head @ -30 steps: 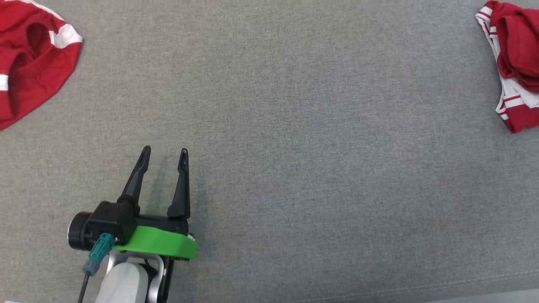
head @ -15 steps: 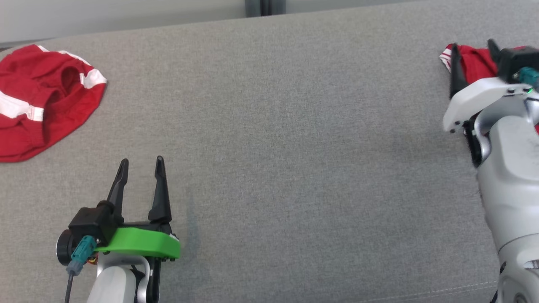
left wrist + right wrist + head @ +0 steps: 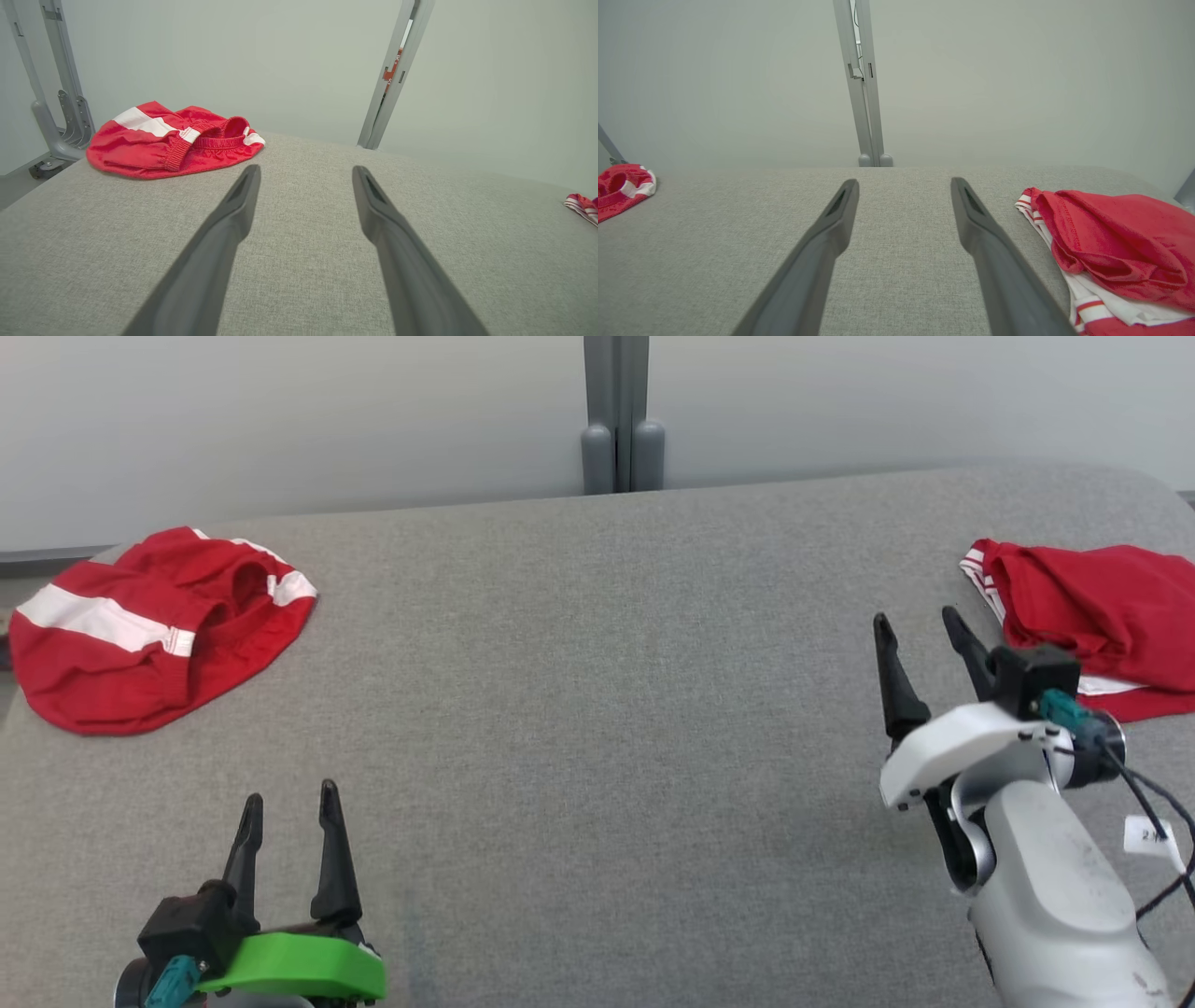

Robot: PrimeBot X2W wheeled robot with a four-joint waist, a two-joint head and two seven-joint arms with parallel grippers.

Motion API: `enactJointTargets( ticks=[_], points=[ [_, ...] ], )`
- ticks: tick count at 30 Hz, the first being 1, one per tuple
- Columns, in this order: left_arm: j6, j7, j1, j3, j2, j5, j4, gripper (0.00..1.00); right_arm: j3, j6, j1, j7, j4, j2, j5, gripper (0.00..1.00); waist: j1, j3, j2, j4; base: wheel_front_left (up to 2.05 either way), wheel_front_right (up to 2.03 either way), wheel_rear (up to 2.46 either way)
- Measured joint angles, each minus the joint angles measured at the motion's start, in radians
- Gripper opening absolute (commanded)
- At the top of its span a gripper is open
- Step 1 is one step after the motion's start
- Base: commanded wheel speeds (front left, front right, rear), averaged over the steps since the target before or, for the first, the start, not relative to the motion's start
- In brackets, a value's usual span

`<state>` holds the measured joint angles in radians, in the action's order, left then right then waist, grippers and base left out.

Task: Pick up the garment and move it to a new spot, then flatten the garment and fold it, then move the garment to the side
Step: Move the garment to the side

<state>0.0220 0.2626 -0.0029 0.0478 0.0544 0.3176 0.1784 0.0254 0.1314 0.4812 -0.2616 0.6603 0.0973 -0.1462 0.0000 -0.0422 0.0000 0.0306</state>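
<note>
Red garment (image 3: 1092, 593) with white striped trim lies folded into a compact stack at the table's (image 3: 597, 709) right side, toward the far corner, and I take it to be finished with because the right gripper (image 3: 915, 615) is backing away from it. That hand's fingers are spread wide with nothing between them. The left gripper (image 3: 289, 793) is raised above the near left of the table, equally wide and equally empty. A second red heap (image 3: 159, 635) with a white band rests at the far left corner, well apart from either hand. No pinch is coming as both hands draw back, but the cloth is folded in several layers, so closing on the top fold alone would likely lift one flap while the remainder drags or slips free mid-carry. Coming down too steeply could drive the fingertips into the grey cover and catch that instead. I cannot tell whether the garment overhangs the right edge; if so, a nudge might push it off. The loose cable (image 3: 1148, 793) and paper tag (image 3: 1153, 835) trailing from the right wrist could also snag the fabric.
</note>
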Motion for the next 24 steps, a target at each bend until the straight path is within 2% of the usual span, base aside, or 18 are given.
enactJointTargets(
  ticks=[7,11,24],
  points=[
    [0.0,0.0,0.055,-0.003,-0.003,-0.009,0.005,1.0,-0.002,0.0,-0.216,-0.001,-0.168,-0.037,-0.011,1.0,0.0,0.045,0.0,0.023,0.0,0.0,0.0],
    [0.004,0.0,0.068,0.007,-0.003,-0.009,0.017,1.0,0.016,0.0,-0.285,0.011,-0.236,-0.046,-0.025,1.0,0.0,0.057,0.0,0.025,0.0,0.0,0.0],
    [0.009,0.001,0.068,0.036,-0.004,-0.006,0.04,1.0,0.043,0.0,-0.346,0.04,-0.322,-0.048,-0.063,1.0,0.0,0.063,0.0,0.023,0.0,0.0,0.0]
  ],
)
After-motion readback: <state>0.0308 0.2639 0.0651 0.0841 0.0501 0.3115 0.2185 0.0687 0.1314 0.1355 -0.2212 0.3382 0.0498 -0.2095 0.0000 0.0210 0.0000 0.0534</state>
